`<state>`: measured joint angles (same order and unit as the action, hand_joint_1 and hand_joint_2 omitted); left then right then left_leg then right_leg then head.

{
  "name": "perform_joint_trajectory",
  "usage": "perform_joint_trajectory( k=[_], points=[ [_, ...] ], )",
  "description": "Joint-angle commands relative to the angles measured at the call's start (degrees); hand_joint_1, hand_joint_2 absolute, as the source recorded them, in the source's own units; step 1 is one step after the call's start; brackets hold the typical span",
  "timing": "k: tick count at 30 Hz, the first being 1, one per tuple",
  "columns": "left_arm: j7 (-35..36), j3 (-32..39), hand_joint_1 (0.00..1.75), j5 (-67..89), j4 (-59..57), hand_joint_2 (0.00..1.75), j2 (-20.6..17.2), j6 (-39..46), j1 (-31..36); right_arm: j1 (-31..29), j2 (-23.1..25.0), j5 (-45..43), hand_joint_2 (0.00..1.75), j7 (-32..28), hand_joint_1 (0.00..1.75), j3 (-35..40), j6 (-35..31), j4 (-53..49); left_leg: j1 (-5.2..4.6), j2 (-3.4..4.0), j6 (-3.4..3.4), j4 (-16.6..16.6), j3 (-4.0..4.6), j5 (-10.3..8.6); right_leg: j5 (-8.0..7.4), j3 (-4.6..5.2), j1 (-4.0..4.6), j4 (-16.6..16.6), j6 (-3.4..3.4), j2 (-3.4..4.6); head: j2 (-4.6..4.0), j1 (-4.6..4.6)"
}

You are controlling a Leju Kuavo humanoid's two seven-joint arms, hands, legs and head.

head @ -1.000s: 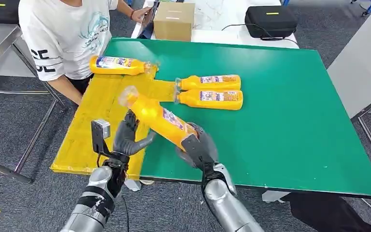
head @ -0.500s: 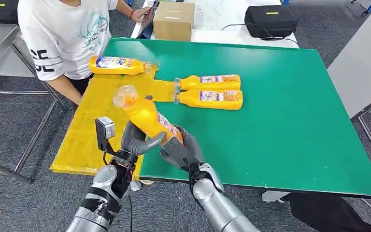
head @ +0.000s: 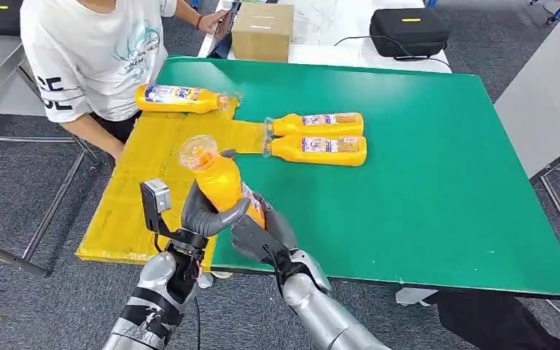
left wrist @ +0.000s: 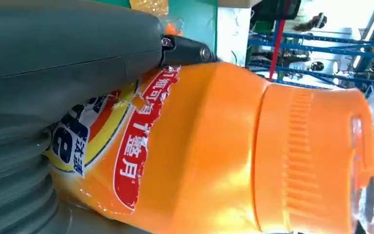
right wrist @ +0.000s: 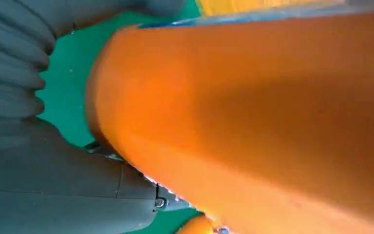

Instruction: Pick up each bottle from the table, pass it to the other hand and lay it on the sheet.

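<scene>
My head view is evenly and brightly lit, with faint shadows and soft sheen on the green table. In my left wrist view, the orange bottle sits close and slightly soft, the window behind blown out white. My right wrist view is smeared with blur.

Near the table's front edge, both hands, left and right, grip a tilted bottle over the border of the sheet, which covers the table's left side, with one bottle on its far end and two bottles side by side just right of it.
</scene>
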<state>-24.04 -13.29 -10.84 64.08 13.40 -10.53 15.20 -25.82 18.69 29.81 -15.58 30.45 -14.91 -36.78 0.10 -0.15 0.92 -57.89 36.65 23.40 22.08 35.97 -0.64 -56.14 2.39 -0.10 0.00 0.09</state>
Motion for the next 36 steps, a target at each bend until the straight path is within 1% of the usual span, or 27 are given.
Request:
perform_joint_trajectory(
  k=[1,2,4,5,7,8,9,10,13,14,15,17,18,19,20,22,23,24,26,28,29,30,31,32,34,35,36],
  points=[
    [-0.1,-0.5,1.75,0.2,-1.8,1.75,-1.6,0.6,1.9,-2.5,-0.8,-0.9,1.75,0.3,0.0,1.2,-0.3,3.8,0.01,-0.02,-0.04,0.0,-0.19,0.06,0.07,-0.19,0.02,0.0,-0.06,-0.03,0.0,0.0],
    [-0.4,-0.3,1.75,0.6,-1.8,1.75,-1.6,1.2,1.7,-2.4,-0.9,-1.4,1.75,0.1,0.0,0.8,-0.4,3.2,0.03,-0.01,-0.06,0.0,-0.35,0.13,0.14,-0.35,0.03,0.0,-0.08,-0.02,0.0,0.02],
    [-0.8,0.5,1.75,0.9,-1.8,1.75,-1.6,1.9,1.6,-2.3,-1.2,-2.3,1.75,0.0,0.0,0.0,-0.1,1.8,0.0,0.02,-0.03,0.0,-0.17,0.05,0.05,-0.16,0.0,0.0,-0.05,0.01,0.0,0.0],
    [-1.0,0.9,1.75,1.0,-1.8,1.75,-1.7,2.3,1.6,-2.3,-1.4,-2.5,1.75,-0.1,0.0,-0.3,-0.4,1.2,0.02,0.03,-0.06,0.0,-0.36,0.14,0.14,-0.35,0.03,0.0,-0.08,0.02,0.0,0.02],
    [-1.2,1.2,1.75,1.2,-1.8,1.75,-1.8,2.7,1.6,-2.4,-1.5,-2.7,1.75,-0.2,0.0,-0.4,-0.3,0.9,0.0,0.02,-0.04,0.0,-0.18,0.05,0.05,-0.17,0.0,0.0,-0.05,0.01,0.0,0.02],
    [-1.2,1.2,1.75,1.2,-1.8,1.75,-1.8,2.7,1.6,-2.4,-1.5,-2.7,1.75,-0.2,0.0,-0.4,-0.3,0.9,0.03,0.05,-0.06,0.0,-0.37,0.13,0.12,-0.34,0.03,0.0,-0.09,0.04,0.0,0.02],
    [-2.1,1.2,1.75,3.4,-1.8,1.75,-1.9,5.1,1.9,-1.9,-1.5,-3.8,1.75,-1.0,0.0,-1.3,-0.5,-0.4,0.01,0.01,-0.04,0.0,-0.15,0.04,0.04,-0.14,0.01,0.0,-0.05,0.0,0.0,0.02],
    [-2.2,1.5,1.75,3.8,-2.1,1.75,-2.0,5.6,2.2,-1.5,-1.7,-4.1,1.75,-1.6,0.0,-1.5,-0.8,-1.6,0.01,0.0,-0.06,0.0,-0.29,0.09,0.1,-0.28,0.02,0.0,-0.08,-0.01,0.0,0.02],
    [-4.4,2.4,1.75,11.0,-4.9,1.75,-3.5,13.7,4.6,1.6,-2.5,-7.5,1.75,-5.6,0.0,-3.4,-2.3,-10.6,0.03,-0.03,-0.05,0.0,-0.15,0.04,0.06,-0.15,0.03,0.0,-0.06,-0.04,0.0,0.02],
    [-5.7,2.7,1.75,15.3,-7.0,1.75,-4.4,18.3,6.3,3.0,-3.1,-8.5,1.75,-6.5,0.0,-3.6,-2.9,-15.1,0.05,-0.03,-0.08,0.0,-0.33,0.13,0.15,-0.33,0.05,0.0,-0.11,-0.05,0.0,0.0],
    [-5.7,3.4,1.75,16.2,-8.4,1.75,-5.0,18.9,7.5,3.8,-3.5,-9.1,1.75,-6.9,0.0,-3.8,-3.1,-17.9,0.03,-0.07,-0.05,0.0,-0.2,0.05,0.08,-0.21,0.04,0.0,-0.08,-0.08,0.0,0.02],
    [-6.2,4.4,1.75,23.2,-13.9,1.75,-6.7,25.1,11.5,5.7,-4.2,-10.9,1.75,-8.0,0.0,-4.1,-4.1,-24.9,0.05,-0.15,-0.08,0.0,-0.23,0.05,0.12,-0.25,0.05,0.0,-0.09,-0.17,0.0,0.02],
    [-6.4,4.8,1.75,23.2,-14.9,1.75,-6.9,24.8,12.1,6.1,-4.4,-11.1,1.75,-7.7,0.0,-4.0,-4.1,-26.2,0.04,-0.12,-0.06,0.0,-0.16,0.02,0.08,-0.18,0.04,0.0,-0.08,-0.14,0.0,0.02],
    [-6.3,4.9,1.75,23.2,-14.9,1.75,-7.0,24.8,12.3,6.1,-4.4,-11.1,1.75,-7.7,0.0,-4.1,-4.1,-26.3,0.03,-0.1,-0.05,0.0,-0.12,0.0,0.05,-0.12,0.03,0.0,-0.07,-0.12,0.0,0.02],
    [-6.3,4.9,1.75,23.2,-14.9,1.75,-7.0,24.8,12.3,6.1,-4.4,-11.1,1.75,-7.7,0.0,-4.1,-4.1,-26.3,0.06,-0.12,-0.09,0.0,-0.31,0.08,0.14,-0.31,0.06,0.0,-0.11,-0.13,0.0,0.02],
    [-6.4,4.9,1.75,23.3,-15.1,1.75,-6.8,24.7,12.3,6.2,-4.4,-11.1,1.75,-7.7,0.0,-3.9,-4.0,-26.2,0.04,-0.06,-0.04,0.0,-0.16,0.02,0.05,-0.15,0.04,0.0,-0.05,-0.07,0.0,0.02],
    [-6.6,4.8,1.75,23.5,-15.1,1.75,-6.6,24.7,12.2,6.2,-4.5,-11.1,1.75,-7.7,0.0,-3.9,-4.0,-26.1,0.06,-0.09,-0.06,0.0,-0.36,0.11,0.14,-0.37,0.06,0.0,-0.09,-0.1,0.0,0.02],
    [-6.7,4.2,1.75,26.7,-15.8,1.75,-6.9,28.1,12.6,6.3,-4.3,-11.6,1.75,-9.3,0.0,-4.2,-5.1,-26.3,0.04,-0.08,-0.04,0.0,-0.26,0.06,0.1,-0.27,0.04,0.0,-0.06,-0.09,0.0,0.02],
    [-5.9,3.9,1.75,32.7,-20.0,1.75,-8.5,32.1,15.9,7.4,-4.5,-13.7,1.75,-11.6,0.0,-4.6,-6.2,-30.4,0.05,-0.1,-0.05,0.0,-0.35,0.11,0.16,-0.37,0.05,0.0,-0.08,-0.12,0.0,0.02],
    [-5.6,3.8,1.75,37.5,-24.6,1.75,-10.0,34.2,19.4,8.4,-5.1,-14.8,1.75,-11.8,0.0,-4.7,-6.8,-34.3,0.04,-0.12,-0.05,0.0,-0.14,0.03,0.08,-0.16,0.04,0.0,-0.06,-0.14,0.0,0.04],
    [-5.5,4.2,1.75,40.1,-27.0,1.75,-10.7,35.3,21.1,9.0,-5.5,-15.7,1.75,-11.7,0.0,-5.0,-6.8,-36.3,0.07,-0.15,-0.08,0.0,-0.31,0.11,0.18,-0.34,0.07,0.0,-0.1,-0.17,0.0,0.02],
    [-5.1,3.6,1.75,43.8,-28.8,1.75,-11.5,37.1,22.3,9.2,-5.7,-16.0,1.75,-11.5,0.0,-5.1,-6.9,-37.0,0.05,-0.14,-0.06,0.0,-0.2,0.05,0.12,-0.23,0.05,0.0,-0.09,-0.16,0.0,0.04],
    [-5.2,4.1,1.75,45.6,-29.7,1.75,-11.9,37.3,22.9,9.3,-5.8,-16.5,1.75,-11.3,0.0,-5.3,-6.7,-37.3,0.04,-0.1,-0.06,0.0,-0.15,0.03,0.08,-0.17,0.04,0.0,-0.08,-0.12,0.0,0.02],
    [-4.9,3.4,1.75,48.6,-30.6,1.75,-12.6,38.3,23.5,9.3,-6.0,-16.7,1.75,-11.3,0.0,-5.4,-6.6,-37.3,0.06,-0.11,-0.1,0.0,-0.34,0.1,0.16,-0.34,0.07,-0.1,-0.12,-0.14,0.0,0.02],
    [-2.7,0.2,1.75,56.2,-33.7,1.75,-14.9,37.5,24.9,8.7,-6.1,-17.5,1.75,-11.6,0.0,-5.8,-6.0,-36.1,0.05,-0.03,-0.06,0.0,-0.18,0.02,0.05,-0.18,0.06,0.0,-0.07,-0.05,0.0,0.02],
    [-3.0,-0.2,1.75,57.4,-34.8,1.75,-15.5,37.0,25.2,8.3,-6.2,-17.7,1.75,-11.8,0.0,-5.9,-5.8,-35.6,0.06,-0.04,-0.09,0.0,-0.34,0.09,0.12,-0.33,0.07,0.0,-0.11,-0.05,0.0,0.02],
    [-3.2,0.0,1.75,57.4,-35.1,1.75,-15.6,37.1,25.3,8.3,-6.2,-17.7,1.75,-11.9,0.0,-6.0,-5.7,-35.4,0.04,0.01,-0.07,0.0,-0.28,0.05,0.07,-0.25,0.04,0.0,-0.08,0.0,0.0,0.02]
  ],
)
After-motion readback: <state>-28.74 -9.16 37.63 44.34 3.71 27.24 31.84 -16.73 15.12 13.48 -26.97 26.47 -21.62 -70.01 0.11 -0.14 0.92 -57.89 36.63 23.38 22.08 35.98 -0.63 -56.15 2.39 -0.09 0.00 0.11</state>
